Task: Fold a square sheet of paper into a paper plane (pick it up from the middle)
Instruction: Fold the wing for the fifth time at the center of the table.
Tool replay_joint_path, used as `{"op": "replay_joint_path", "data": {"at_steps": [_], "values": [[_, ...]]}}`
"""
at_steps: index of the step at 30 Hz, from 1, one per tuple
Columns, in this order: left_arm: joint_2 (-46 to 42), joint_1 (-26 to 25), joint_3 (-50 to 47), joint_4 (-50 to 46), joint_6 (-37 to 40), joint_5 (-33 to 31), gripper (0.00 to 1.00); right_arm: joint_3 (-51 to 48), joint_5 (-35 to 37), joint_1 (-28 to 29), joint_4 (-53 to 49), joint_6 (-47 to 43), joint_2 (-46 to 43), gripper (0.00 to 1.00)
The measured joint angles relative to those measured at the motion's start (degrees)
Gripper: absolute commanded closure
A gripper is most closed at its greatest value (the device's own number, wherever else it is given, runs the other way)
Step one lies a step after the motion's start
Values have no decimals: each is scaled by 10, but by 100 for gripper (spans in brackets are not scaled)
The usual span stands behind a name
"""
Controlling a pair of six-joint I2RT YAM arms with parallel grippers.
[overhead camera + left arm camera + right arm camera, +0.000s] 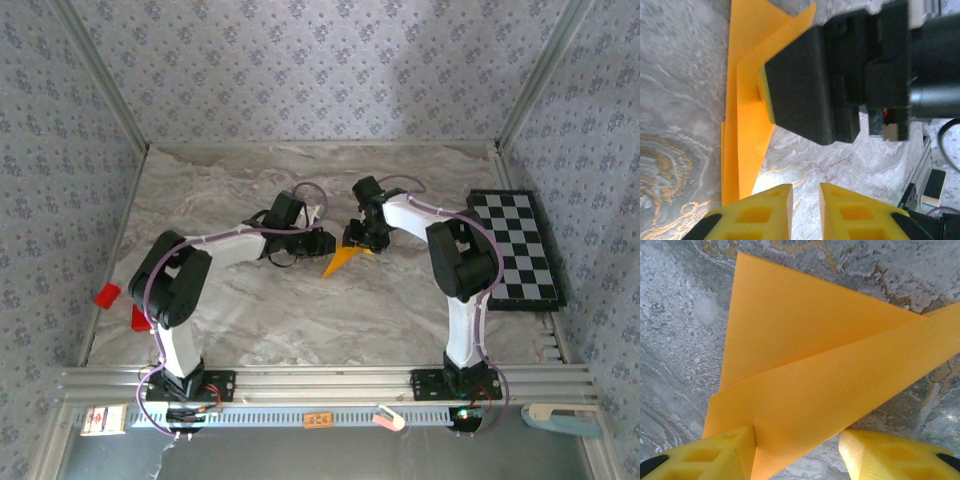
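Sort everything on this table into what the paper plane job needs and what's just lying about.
Belongs to the job:
- orange paper, folded to a point
- left end effector, beside the paper
- right end effector, over the paper

Just lying about:
- checkerboard, at the right edge
- red block and another, by the left wall

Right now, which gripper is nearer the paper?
Right. The right gripper straddles the paper, one finger touching it; the left gripper sits just beside its edge.
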Motion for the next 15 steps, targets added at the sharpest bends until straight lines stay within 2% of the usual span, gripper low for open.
{"op": "replay_joint_path", "data": {"at_steps": [15], "values": [[54,-10,15,-3,-5,16,85,3,0,0,-3,0,2,46]]}}
